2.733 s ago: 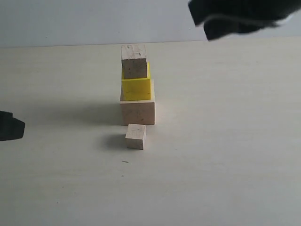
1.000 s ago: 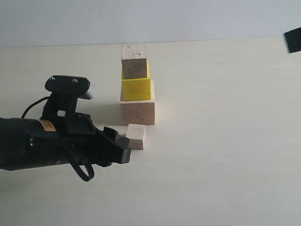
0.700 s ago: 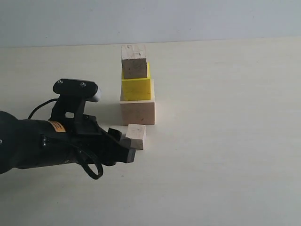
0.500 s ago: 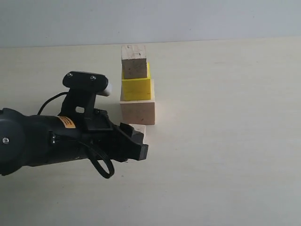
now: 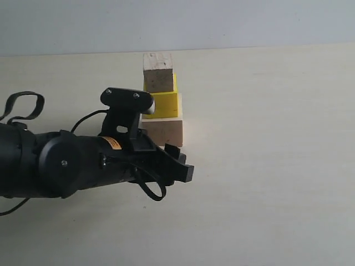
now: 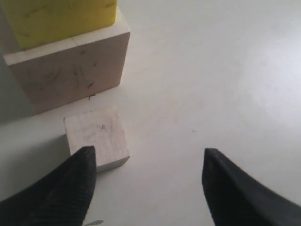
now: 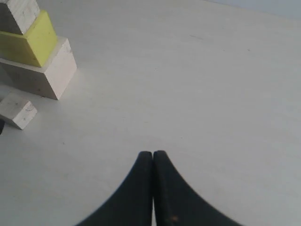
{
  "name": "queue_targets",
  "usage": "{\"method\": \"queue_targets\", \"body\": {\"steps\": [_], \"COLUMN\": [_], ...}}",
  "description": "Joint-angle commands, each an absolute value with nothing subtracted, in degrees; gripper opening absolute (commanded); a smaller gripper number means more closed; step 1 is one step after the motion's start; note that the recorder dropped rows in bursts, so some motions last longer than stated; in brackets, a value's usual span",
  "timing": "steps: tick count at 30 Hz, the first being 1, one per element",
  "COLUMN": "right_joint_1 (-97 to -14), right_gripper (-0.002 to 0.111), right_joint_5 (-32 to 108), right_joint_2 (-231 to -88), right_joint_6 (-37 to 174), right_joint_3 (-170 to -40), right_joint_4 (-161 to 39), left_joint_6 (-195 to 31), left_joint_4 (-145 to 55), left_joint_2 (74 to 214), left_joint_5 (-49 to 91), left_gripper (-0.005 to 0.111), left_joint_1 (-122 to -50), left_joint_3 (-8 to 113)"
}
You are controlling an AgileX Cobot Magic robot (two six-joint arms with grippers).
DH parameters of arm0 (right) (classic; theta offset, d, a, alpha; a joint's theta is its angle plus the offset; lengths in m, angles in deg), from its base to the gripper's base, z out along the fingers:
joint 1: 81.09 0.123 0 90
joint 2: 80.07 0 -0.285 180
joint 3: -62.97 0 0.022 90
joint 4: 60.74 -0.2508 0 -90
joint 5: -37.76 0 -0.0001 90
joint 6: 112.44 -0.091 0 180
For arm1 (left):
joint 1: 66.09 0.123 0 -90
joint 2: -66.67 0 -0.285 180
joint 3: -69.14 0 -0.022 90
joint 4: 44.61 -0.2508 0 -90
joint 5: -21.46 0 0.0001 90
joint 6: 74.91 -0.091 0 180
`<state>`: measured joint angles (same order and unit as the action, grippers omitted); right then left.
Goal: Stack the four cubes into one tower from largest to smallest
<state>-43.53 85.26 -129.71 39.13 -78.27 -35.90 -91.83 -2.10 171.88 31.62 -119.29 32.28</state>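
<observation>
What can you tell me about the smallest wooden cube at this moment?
The smallest cube is pale bare wood with faint grain and a tiny dark mark on top. It sits flat on the table, close beside the large base cube but apart from it, not yet stacked. The open left claw hovers near; one finger overlaps its corner, contact unclear.

medium cube (image 5: 158, 72) on second cube (image 5: 165, 104) on large cube (image 5: 166, 132) | small cube (image 6: 96, 136) on table (image 5: 266, 166), just before large cube, seemingly apart
</observation>
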Motion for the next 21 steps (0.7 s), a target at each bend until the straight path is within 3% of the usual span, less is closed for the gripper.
{"method": "queue_targets", "body": {"steps": [1, 12, 21], "right_joint_1": [-43.73, -43.73, -43.73], "right_gripper": [0.000, 0.000, 0.000], "right_joint_5": [84.55, 84.43, 84.67], "right_joint_2": [-129.40, -129.40, -129.40], "right_joint_6": [39.55, 39.35, 39.35], "right_joint_3": [-77.88, -77.88, -77.88], "right_joint_4": [-36.79, -36.99, -36.95], "left_joint_6": [-91.17, -91.17, -91.73], "left_joint_4": [-1.84, -1.84, -1.84], "left_joint_2": [174.49, 176.86, 173.67], "left_joint_5": [31.82, 35.28, 29.27], "left_gripper": [0.065, 0.065, 0.062], "left_joint_1": [-119.49, -119.49, -119.49], "left_joint_3": [33.18, 33.18, 33.18]}}
